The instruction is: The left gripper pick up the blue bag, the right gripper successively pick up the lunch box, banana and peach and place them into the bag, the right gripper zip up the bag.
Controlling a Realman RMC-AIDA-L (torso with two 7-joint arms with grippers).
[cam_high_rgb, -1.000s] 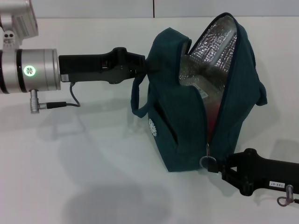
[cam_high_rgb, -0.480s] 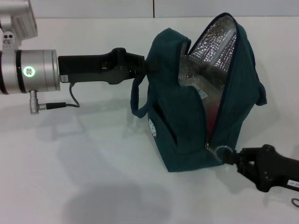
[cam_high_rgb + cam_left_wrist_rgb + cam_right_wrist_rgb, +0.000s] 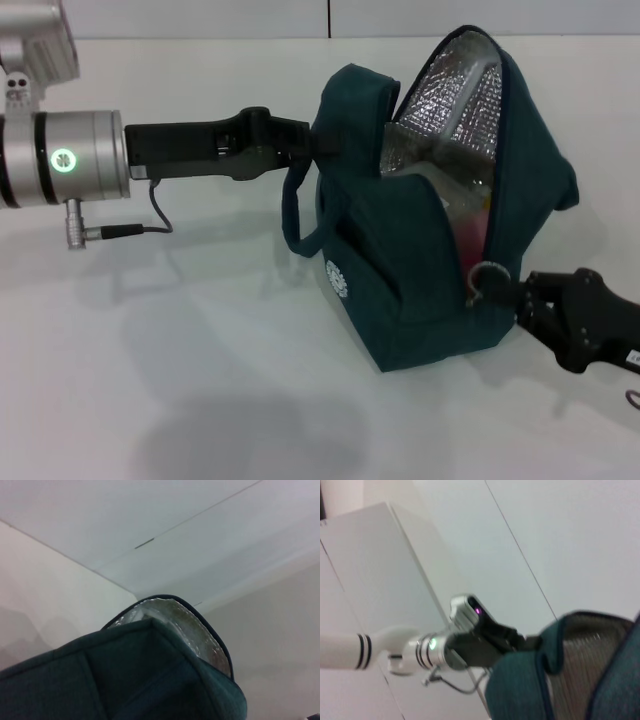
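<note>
Head view, bag: blue bag (image 3: 420, 270) is stood on the white bench (image 3: 200, 380), mouth gaping, silver lining (image 3: 455, 100) shown; since 1 s ago it has shifted only slightly toward the right arm.
Head view, contents: a clear box edge, prob. the lunch box (image 3: 455, 185), and something pink, prob. the peach (image 3: 470, 228), are seen inside; banana not made out.
Head view, left tool (image 3: 312, 140): bag's back top edge by the loop handle (image 3: 295, 215) is gripped; closed on the fabric, as before.
Head view, right tool (image 3: 512, 293): closed on the zipper ring-pull (image 3: 487, 275), which has been carried up from the bag's foot.
Meaning: zip judged only just started; most of the opening is left, so packing seems done and closing is underway.
Left wrist view: only bag top (image 3: 130, 675) and lining rim (image 3: 195, 630) are seen; own fingers not shown.
Right wrist view: left tool (image 3: 532, 642) is seen clamped on the bag edge (image 3: 520, 680); own fingers not shown.
</note>
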